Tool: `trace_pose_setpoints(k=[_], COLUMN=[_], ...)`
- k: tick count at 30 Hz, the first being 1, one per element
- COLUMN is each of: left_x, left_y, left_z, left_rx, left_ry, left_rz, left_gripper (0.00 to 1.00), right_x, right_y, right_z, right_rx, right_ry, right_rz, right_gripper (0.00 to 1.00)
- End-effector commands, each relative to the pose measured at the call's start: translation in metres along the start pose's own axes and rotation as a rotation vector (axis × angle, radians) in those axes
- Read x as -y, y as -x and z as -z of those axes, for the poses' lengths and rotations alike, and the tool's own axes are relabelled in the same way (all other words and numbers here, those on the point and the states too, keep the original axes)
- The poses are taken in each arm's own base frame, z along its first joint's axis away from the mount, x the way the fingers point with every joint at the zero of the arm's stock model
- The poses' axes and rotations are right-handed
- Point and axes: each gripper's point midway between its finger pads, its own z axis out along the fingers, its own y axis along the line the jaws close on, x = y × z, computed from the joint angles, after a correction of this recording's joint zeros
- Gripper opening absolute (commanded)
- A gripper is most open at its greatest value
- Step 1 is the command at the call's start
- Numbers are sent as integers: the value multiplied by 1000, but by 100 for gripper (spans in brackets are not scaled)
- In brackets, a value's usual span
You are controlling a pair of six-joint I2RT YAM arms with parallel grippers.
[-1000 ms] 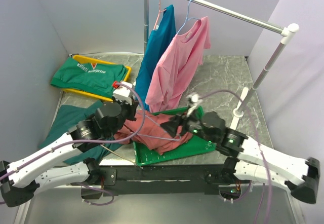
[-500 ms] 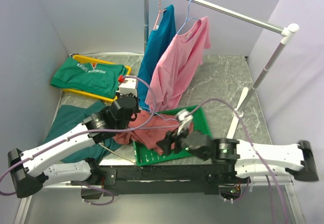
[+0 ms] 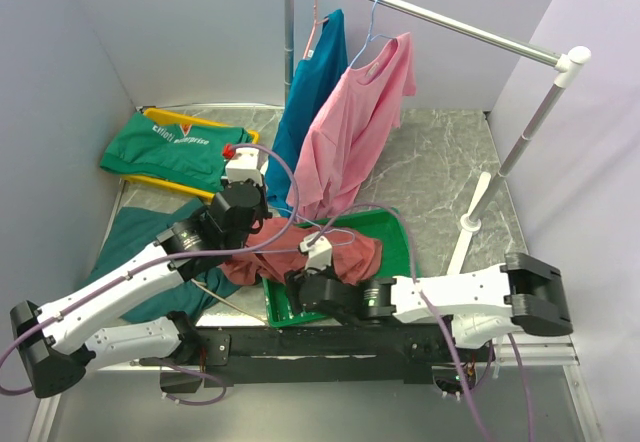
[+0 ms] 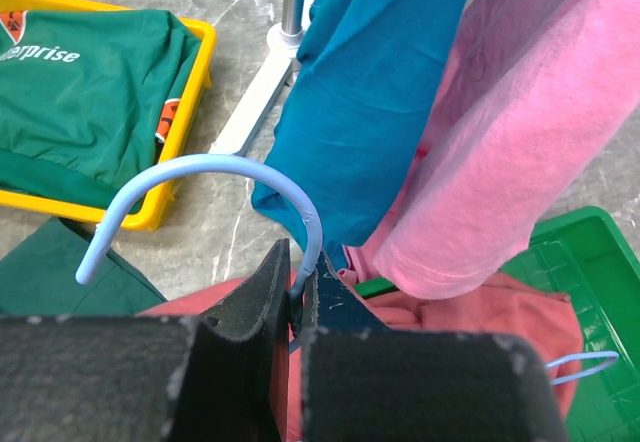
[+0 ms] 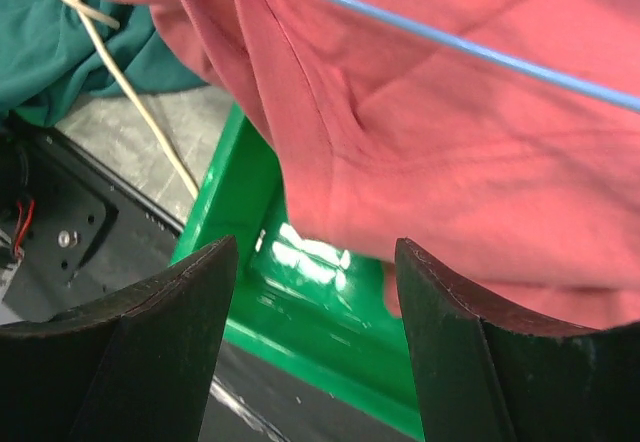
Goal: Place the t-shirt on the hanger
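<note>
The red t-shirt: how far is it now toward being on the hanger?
Done: the left jaws are shut on the blue hanger just below its hook. In hand: the t-shirt lies bunched over the green tray, the hanger's wire across it, the right jaws open beside its edge. Left: spreading the t-shirt onto the hanger.

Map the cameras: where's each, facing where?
Top external: high behind the robot, looking down at table, rack; both arms show.
Left wrist: on the left arm, facing the hanging shirts; left claw, shut, pinches the hanger.
Right wrist: on the right arm, facing down at the t-shirt over the green tray; right claw shows open.
Shared: both wrist views catch hanger and t-shirt.
</note>
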Motion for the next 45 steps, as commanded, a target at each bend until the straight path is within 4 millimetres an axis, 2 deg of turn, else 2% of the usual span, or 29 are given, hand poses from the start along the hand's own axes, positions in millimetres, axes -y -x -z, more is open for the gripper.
trace_pose_setpoints(k=[1,7,11,13,16,17,19,20,21,25,27,28,30,35,40,45], left_x=[3,4,4,6,6,6,6,6,6,4,5,3,-1,-10,-17,-21], left_y=[21,25,27,29,30,32,33,33,34,39,42,46,49,65,72,77], left_z=[8,11,13,14,16,16,18,18,20,26,30,34,36,48,53,56], left_rx=[39,39,37,38,37,38,37,36,38,55,70,86,102,179,219,242], left_ry=[-37,-48,-57,-68,-72,-71,-77,-80,-86,-105,-126,-134,-128,-135,-126,-121], left_rz=[47,47,50,55,53,54,52,51,51,51,54,64,69,87,64,47], left_gripper=[1,1,1,1,1,1,1,1,1,1,1,1,1,1,1,1], right_x=[-19,-5,5,8,15,18,26,31,37,62,77,79,92,110,121,121], right_y=[28,16,8,6,4,6,10,16,16,35,35,42,43,56,75,107], right_z=[-8,-23,-29,-30,-31,-29,-22,-19,-14,13,18,25,29,43,59,81], right_rx=[83,59,46,35,35,46,60,84,91,152,153,172,179,202,231,264], right_ry=[-18,-146,-206,-233,-275,-285,-309,-330,-344,-364,-372,-349,-356,-334,-322,-292], right_rz=[-71,-34,-10,8,11,11,-7,-17,-21,-114,-144,-177,-202,-253,-259,-255], right_gripper=[72,69,54,52,39,30,19,7,1,0,0,0,0,0,0,0])
